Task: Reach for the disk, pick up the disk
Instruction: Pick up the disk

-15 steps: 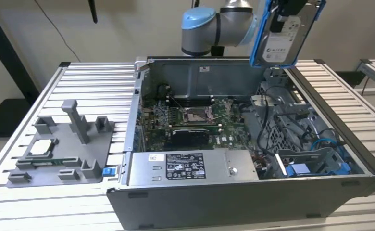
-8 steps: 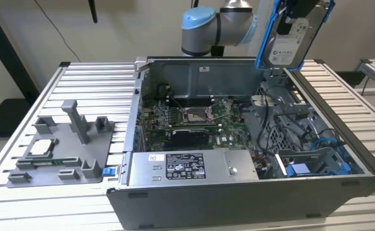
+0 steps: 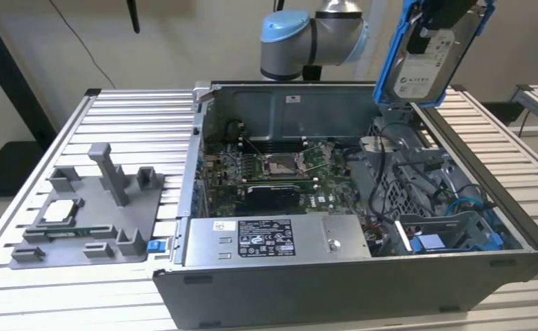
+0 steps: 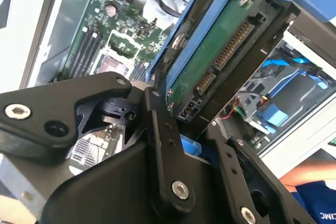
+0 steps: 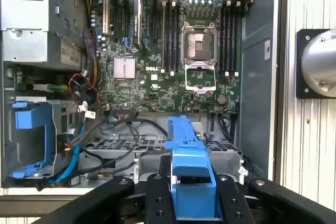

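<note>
Both wrist views close above motherboard (image 5: 173,51).

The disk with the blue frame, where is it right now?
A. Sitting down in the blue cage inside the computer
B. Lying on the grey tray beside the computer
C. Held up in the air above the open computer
C: in the exterior view the disk hangs high over the open computer case, and in the second wrist view the gripper is clamped on it.
</note>
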`<state>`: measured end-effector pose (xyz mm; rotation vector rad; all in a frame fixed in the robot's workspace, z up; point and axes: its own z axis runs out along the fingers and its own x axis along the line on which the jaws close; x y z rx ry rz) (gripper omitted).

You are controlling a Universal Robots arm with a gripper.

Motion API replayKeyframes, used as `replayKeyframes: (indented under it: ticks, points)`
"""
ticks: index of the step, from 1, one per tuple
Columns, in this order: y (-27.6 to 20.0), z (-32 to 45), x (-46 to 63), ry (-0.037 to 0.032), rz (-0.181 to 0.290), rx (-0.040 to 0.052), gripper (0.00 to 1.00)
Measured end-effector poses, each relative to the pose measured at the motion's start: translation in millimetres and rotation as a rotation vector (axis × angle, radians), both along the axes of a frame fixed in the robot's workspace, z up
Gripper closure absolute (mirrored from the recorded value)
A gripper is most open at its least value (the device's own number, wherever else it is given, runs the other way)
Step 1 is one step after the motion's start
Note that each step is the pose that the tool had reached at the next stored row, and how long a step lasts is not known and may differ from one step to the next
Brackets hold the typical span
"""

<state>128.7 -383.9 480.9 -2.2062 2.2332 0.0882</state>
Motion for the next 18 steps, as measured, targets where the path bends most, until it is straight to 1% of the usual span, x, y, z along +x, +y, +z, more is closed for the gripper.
replayKeyframes:
  ticks: [8,13,18]
  points:
    - [-22.7,0.1,1.4,0.0004,0.000,0.0055,1.00]
    - [-36.6,1.6,2.7,0.0007,0.000,0.0062,1.00]
    - [-52.5,3.6,3.4,0.0009,0.000,0.0068,1.00]
